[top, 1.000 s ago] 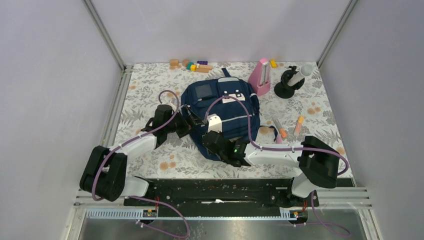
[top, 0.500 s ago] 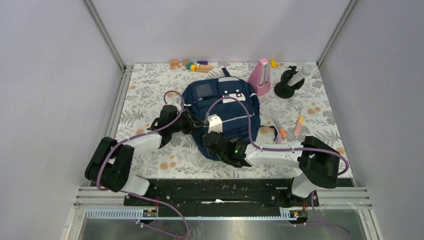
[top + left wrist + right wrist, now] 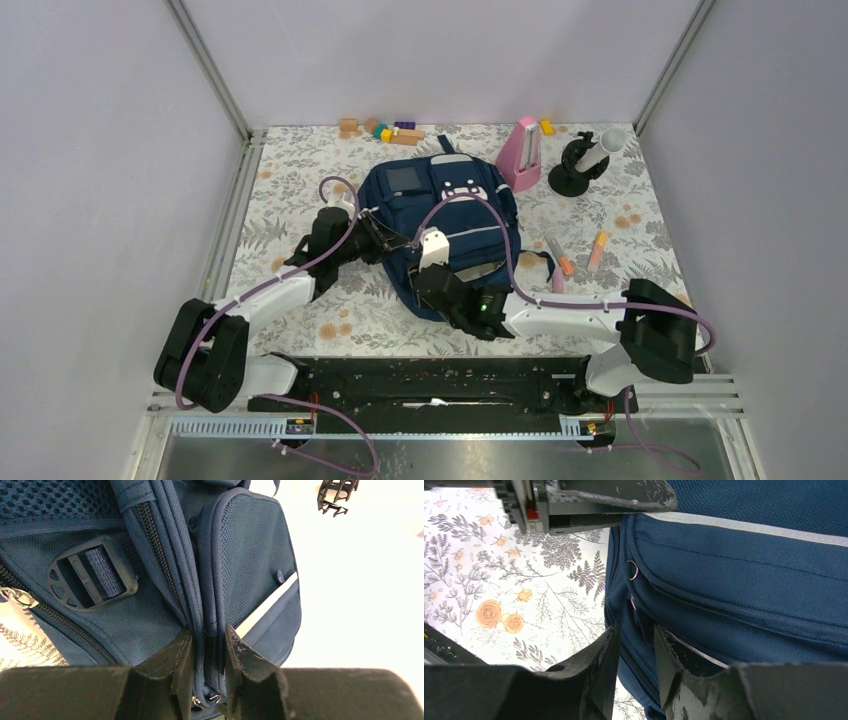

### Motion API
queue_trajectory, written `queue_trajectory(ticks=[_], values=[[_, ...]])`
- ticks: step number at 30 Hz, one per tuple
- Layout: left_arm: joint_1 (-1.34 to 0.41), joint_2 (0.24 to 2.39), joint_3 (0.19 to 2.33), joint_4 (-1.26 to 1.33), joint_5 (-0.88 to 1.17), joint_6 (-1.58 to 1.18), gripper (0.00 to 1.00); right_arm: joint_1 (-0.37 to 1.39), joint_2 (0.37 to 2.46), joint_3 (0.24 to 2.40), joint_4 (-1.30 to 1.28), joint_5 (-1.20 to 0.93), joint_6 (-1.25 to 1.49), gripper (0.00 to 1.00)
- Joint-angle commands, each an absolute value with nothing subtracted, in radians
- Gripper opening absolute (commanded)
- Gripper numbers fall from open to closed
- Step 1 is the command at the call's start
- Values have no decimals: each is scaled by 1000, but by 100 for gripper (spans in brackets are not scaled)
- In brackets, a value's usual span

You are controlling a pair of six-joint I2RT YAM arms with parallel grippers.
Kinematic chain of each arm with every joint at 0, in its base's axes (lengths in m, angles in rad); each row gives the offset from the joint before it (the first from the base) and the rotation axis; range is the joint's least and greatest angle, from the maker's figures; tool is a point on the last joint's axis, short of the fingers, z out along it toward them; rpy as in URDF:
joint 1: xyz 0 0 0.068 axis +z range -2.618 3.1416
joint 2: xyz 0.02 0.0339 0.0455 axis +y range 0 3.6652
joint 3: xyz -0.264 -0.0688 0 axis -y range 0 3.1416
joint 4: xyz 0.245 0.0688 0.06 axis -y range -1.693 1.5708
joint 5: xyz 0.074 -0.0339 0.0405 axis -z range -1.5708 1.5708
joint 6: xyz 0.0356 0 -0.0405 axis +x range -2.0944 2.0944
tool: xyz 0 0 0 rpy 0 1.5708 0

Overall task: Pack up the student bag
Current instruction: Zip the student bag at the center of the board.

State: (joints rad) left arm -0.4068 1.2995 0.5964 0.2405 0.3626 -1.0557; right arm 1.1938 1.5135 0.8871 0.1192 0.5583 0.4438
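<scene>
Black fingers of the left hand pinch a zip seam on the side of the large navy blue fabric backpack, almost closed. The right hand, gap somewhat wider, nips the backpack's near edge. It lies flat mid-way across the floral-patterned desk.

Student bag sits mid-frame on table. Blocks upper left of it, at far edge. Wedge case + stand upper right, stand right of case. Pens right of bag.
</scene>
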Motion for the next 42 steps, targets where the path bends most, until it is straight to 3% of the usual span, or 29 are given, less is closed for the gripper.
queue_trajectory(ticks=[1, 20, 33, 42], values=[[-414, 1227, 648, 242, 417, -1059, 0, 1194, 1449, 875, 181, 759, 349, 41], [-416, 1186, 674, 176, 400, -1039, 0, 1278, 1560, 998, 147, 888, 176, 50], [-416, 1175, 682, 146, 390, -1021, 0, 1287, 1502, 981, 152, 759, 262, 49], [-416, 1192, 713, 117, 400, -998, 0, 1234, 1427, 1066, -87, 609, 416, 52]])
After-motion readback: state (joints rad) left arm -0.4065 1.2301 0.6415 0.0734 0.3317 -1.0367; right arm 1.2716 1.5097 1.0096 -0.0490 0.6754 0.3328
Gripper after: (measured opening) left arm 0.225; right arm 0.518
